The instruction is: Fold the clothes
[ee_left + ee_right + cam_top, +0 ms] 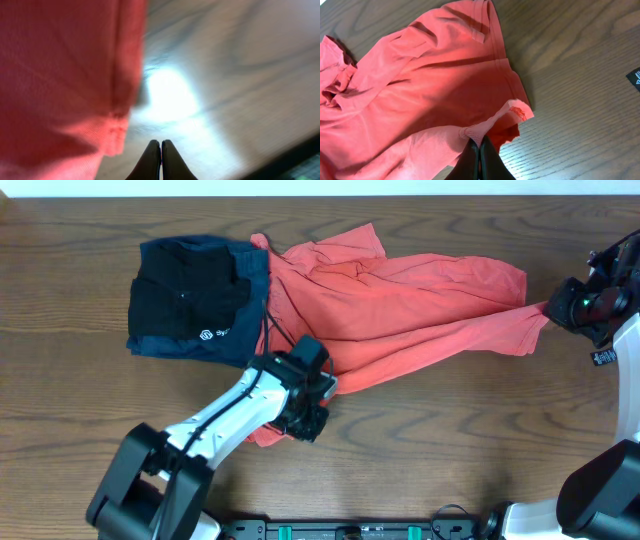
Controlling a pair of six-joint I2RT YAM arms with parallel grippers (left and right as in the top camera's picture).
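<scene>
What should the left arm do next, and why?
Probably open the left fingers and shift onto the shirt hem before closing again. They look shut on nothing, with fabric beside them, while the right fingers pinch a shirt corner.

Coral-red T-shirt (400, 300): soft fabric, wrinkled, unfolded, spread across middle of surface (450, 440); right end drawn to narrow point, near-left corner bunched, far edge rumpled.
</scene>
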